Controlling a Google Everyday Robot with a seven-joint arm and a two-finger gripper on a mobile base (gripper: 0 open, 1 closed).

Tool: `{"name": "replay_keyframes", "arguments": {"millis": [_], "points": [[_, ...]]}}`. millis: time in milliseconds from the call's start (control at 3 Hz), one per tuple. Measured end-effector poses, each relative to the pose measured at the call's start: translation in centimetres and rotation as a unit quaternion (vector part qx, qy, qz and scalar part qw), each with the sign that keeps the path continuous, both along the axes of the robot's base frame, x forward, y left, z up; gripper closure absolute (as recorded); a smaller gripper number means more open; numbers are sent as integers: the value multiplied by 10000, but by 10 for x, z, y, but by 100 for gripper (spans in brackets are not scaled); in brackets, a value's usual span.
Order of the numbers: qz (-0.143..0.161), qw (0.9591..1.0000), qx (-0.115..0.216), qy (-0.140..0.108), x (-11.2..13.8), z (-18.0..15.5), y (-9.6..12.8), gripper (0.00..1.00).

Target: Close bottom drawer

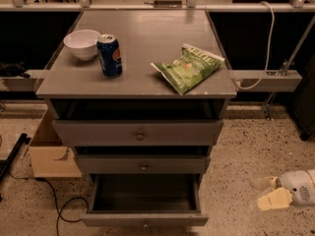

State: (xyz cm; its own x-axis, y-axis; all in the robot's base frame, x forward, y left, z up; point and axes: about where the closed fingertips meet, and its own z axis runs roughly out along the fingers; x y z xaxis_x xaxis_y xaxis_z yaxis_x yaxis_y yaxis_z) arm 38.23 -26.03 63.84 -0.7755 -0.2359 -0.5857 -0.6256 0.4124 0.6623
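The bottom drawer (144, 219) of the grey cabinet is pulled far out, its dark inside showing and holding nothing I can see. Its slim front panel sits at the lower edge of the view with a small round knob (145, 225). The two drawers above it are pulled out only a little. My gripper (267, 192) hangs low over the floor to the right of the cabinet, well clear of the drawer. Its two pale fingers (274, 199) point left and stand apart with nothing between them.
On the cabinet top (147, 38) stand a white bowl (82, 44), a blue soda can (109, 55) and a green chip bag (189, 67). A cardboard box (50, 154) and a black cable (56, 200) lie on the floor to the left. Speckled floor lies to the right.
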Motion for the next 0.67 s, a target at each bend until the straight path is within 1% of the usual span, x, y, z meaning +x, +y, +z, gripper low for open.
{"name": "replay_keyframes", "arguments": {"millis": [333,667], "points": [[-204,9992,267,202,0,-22,1,0],[-136,9994,49,326,1,-36,20,0]]}}
